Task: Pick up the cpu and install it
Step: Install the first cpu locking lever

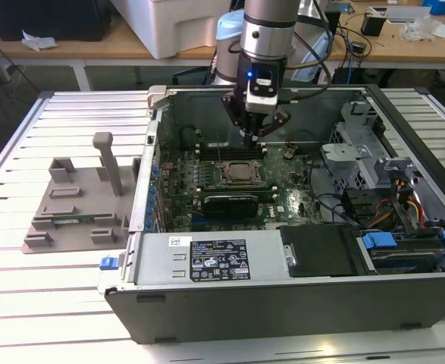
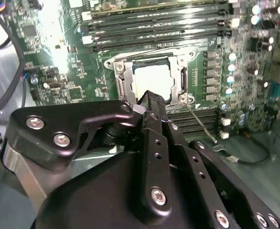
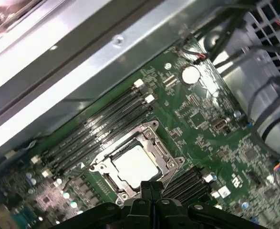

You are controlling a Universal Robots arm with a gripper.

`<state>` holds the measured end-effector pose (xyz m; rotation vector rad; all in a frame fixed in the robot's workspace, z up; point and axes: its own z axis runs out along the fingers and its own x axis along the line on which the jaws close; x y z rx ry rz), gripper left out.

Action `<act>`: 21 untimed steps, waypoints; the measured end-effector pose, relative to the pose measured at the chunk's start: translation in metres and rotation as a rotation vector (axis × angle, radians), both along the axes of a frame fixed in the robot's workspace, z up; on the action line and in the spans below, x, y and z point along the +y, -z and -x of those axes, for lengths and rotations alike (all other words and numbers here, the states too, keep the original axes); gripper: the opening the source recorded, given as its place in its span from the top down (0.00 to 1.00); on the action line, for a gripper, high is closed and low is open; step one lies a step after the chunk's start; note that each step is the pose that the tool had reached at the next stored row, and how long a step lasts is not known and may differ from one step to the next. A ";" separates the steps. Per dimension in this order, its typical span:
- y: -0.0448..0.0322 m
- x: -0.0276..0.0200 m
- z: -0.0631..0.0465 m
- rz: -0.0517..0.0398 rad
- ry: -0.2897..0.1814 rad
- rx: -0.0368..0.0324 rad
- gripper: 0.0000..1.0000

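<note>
- Jaws of the gripper [image 1: 254, 136] are pressed together with nothing between them; in both wrist views the two black fingers [image 3: 151, 190] meet at their tips, just above one edge of the socket.
- On the exterior view's left, a grey plastic fixture [image 1: 78, 199] lies on the slatted table [image 1: 25, 303], beside the open computer case [image 1: 283, 288]. The wrist views do not reach this part.
- In the middle of the exterior view, the arm hangs over the green motherboard [image 1: 283, 199], and the gripper is a little above the socket [image 1: 241, 173].
- The cpu [image 3: 135, 164] sits flat inside the socket frame. Both wrist views show its pale shiny top [image 2: 154, 80] clearly; in the exterior view it looks only like a dark square.
- In the second wrist view, a thin metal lever [image 2: 201, 125] stands raised at the socket's corner, only seeming to cross the memory slots [image 2: 154, 28].
- In the first wrist view, a round coin battery [image 3: 191, 73] sits on the board, apart from the socket.
- On the exterior view's right, drive bays with blue tabs [image 1: 379, 243] and coloured cables [image 1: 412, 205] fill the case.
</note>
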<state>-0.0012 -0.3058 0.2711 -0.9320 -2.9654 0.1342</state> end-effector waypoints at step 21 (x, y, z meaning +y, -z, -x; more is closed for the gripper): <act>0.0000 0.0000 0.000 -0.0498 -0.517 0.0110 0.89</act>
